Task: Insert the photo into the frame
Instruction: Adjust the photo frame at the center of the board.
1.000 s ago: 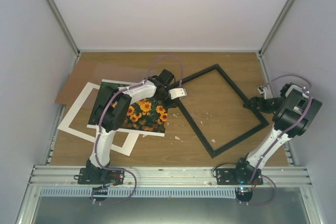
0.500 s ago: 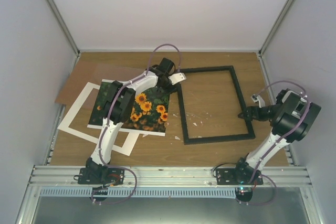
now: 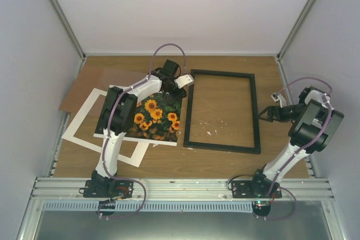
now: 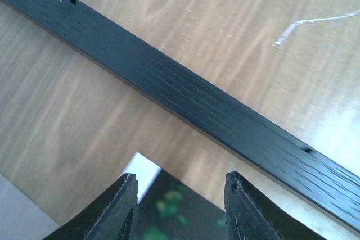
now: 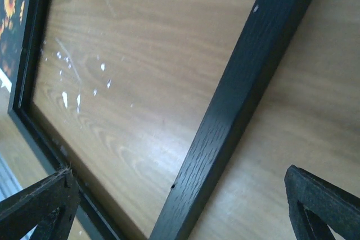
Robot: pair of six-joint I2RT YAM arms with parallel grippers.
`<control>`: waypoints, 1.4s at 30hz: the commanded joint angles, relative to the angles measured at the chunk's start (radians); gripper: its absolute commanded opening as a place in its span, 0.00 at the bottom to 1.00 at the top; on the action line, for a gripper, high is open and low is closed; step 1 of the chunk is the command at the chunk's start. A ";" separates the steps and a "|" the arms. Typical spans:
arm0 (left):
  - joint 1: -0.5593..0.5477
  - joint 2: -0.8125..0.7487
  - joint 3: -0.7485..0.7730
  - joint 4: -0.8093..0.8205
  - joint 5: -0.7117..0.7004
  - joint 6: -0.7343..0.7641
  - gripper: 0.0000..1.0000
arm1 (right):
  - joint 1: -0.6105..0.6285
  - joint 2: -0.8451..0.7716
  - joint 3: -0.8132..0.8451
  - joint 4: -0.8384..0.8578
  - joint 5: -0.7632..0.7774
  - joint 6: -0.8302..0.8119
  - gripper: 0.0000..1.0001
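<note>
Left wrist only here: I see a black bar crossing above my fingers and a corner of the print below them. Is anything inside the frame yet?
Observer: No. In the top view the frame lies flat with only bare table showing through it. The photo lies outside, beside its left bar, on top of the white mat.
Operator: Where is the right gripper?
Observer: The right gripper is at the frame's right bar. Its wrist view shows the jaws wide open with that bar between them, clamping nothing.
</note>
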 commanded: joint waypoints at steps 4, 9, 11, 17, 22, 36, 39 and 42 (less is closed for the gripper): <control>0.004 -0.125 -0.139 0.074 0.089 -0.023 0.45 | 0.048 0.058 0.045 0.101 -0.052 0.131 0.93; -0.007 -0.175 -0.251 0.101 0.118 0.010 0.44 | 0.105 0.060 0.013 0.149 -0.049 0.165 0.85; -0.015 -0.193 -0.278 0.103 0.119 0.025 0.44 | 0.125 0.060 -0.001 0.158 -0.059 0.176 0.83; -0.030 -0.225 -0.333 0.102 0.129 0.047 0.43 | 0.205 0.046 -0.015 0.191 -0.080 0.214 0.82; -0.038 -0.258 -0.371 0.099 0.132 0.040 0.43 | 0.240 0.038 -0.011 0.196 -0.088 0.234 0.82; 0.024 -0.332 -0.402 0.104 0.125 -0.025 0.50 | 0.167 -0.036 0.110 0.259 0.063 0.384 0.96; 0.025 -0.313 -0.390 0.109 0.123 -0.033 0.51 | 0.171 -0.016 0.104 0.292 0.090 0.428 0.97; 0.024 -0.299 -0.387 0.119 0.120 -0.037 0.51 | 0.188 0.007 0.086 0.320 0.105 0.448 0.97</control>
